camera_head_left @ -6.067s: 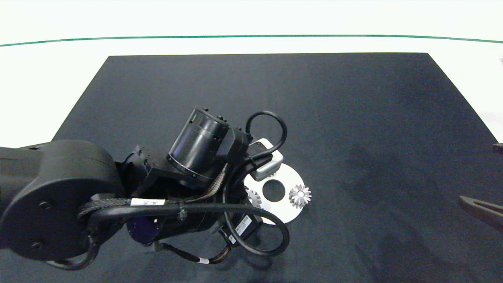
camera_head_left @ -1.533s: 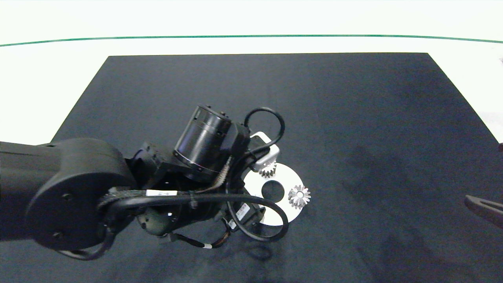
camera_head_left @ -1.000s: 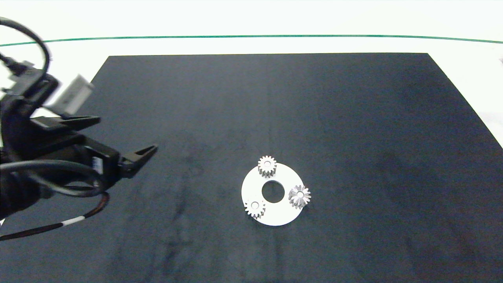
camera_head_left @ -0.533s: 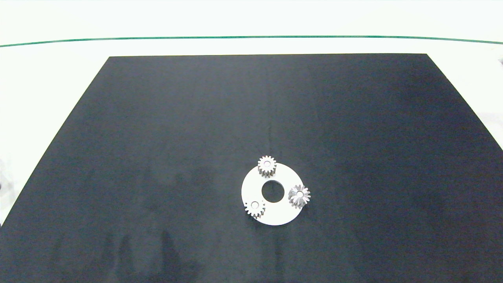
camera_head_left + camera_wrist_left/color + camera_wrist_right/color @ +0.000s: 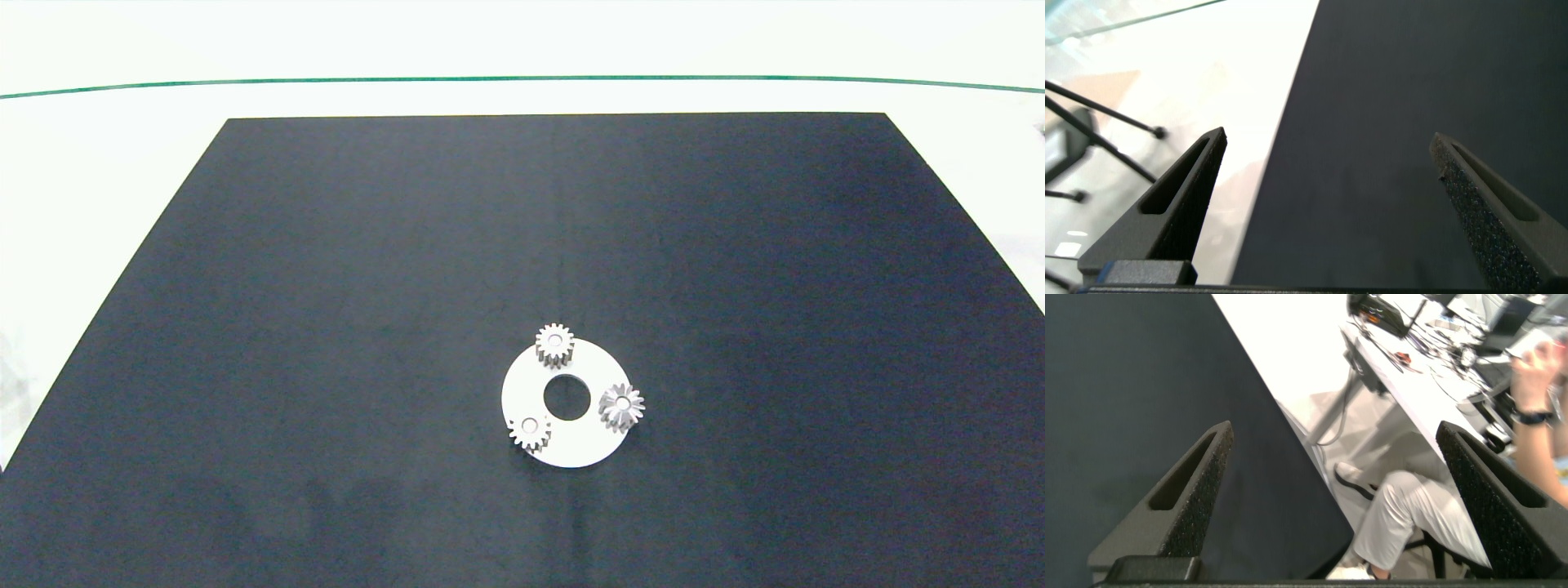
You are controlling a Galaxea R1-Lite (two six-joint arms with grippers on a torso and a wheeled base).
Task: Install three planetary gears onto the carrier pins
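On the white carrier disc [image 5: 592, 447], all three planetary gears [image 5: 555, 344] sit over their carrier pins, so the left gripper [image 5: 1327, 175] and right gripper [image 5: 1343, 469] hang spread and empty off the black mat [image 5: 408, 245].

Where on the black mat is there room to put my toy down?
Almost everywhere. The black mat is bare from its far edge down to the flat white ring-shaped disc, and on both sides of it. Only the disc is crowded: three small silvery toothed gears sit around its hole.
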